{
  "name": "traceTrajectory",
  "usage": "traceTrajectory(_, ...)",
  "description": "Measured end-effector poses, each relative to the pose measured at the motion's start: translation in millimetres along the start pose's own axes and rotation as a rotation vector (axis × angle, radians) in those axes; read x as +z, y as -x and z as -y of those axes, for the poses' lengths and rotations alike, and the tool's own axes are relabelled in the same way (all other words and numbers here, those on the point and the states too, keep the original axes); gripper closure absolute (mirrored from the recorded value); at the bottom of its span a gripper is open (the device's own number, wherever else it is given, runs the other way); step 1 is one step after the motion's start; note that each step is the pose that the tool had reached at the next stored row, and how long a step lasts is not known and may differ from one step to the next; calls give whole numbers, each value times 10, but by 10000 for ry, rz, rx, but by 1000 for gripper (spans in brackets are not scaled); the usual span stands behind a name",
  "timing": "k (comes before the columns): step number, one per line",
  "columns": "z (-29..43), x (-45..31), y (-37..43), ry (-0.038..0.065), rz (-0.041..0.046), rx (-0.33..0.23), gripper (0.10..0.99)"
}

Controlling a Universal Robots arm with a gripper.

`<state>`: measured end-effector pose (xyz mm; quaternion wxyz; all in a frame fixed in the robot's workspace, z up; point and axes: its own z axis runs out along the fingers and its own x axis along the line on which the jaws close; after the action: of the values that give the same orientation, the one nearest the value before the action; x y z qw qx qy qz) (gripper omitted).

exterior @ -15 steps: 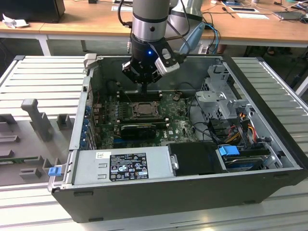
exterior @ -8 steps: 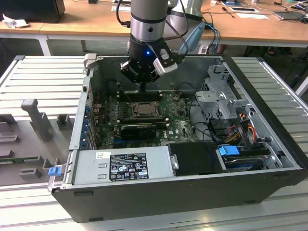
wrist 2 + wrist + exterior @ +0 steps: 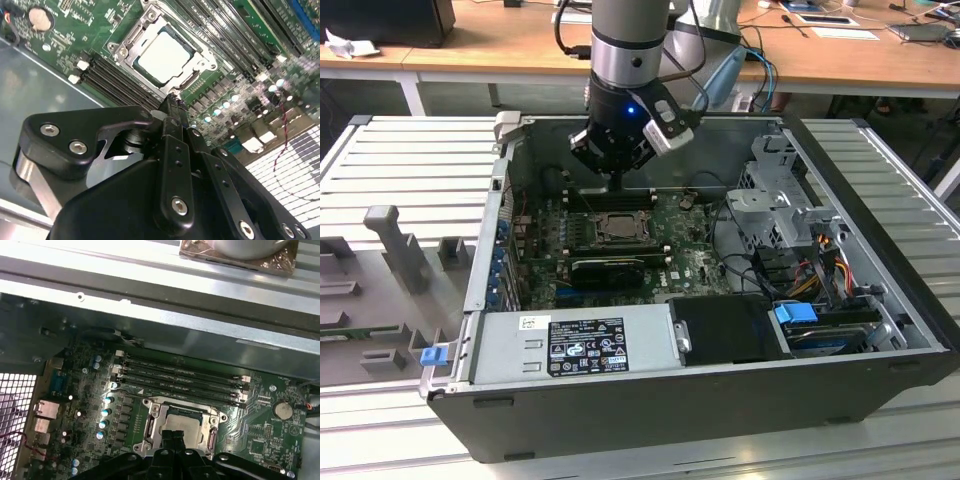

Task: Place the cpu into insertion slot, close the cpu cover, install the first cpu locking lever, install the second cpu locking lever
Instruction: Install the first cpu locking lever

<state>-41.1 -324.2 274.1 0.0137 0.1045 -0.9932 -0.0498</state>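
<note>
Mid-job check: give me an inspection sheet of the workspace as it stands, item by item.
Surface: ribbed metal table with an open computer case lying on it.
Job's things: the cpu sits in the insertion slot. The cpu cover is down around it. Whether the locking levers are latched cannot be told.
Clutter: grey moulded fixtures and a blue clip on the exterior view's left of the case.
Grippers: gripper has its fingers shut with nothing between them, tips in the air above the board, clear of the slot.
Cables: wire bundle by the drive cage, apart from the slot.
Surroundings: wooden desk behind the table.
</note>
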Motion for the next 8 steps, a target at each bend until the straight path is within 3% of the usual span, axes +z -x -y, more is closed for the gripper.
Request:
traceTrajectory(1,-3,2,-13,6,1,-20,980)
traceTrajectory(4,-43,16,-207,113,75,-28,980)
traceTrajectory(8,-66,50,-327,154,105,-9,980)
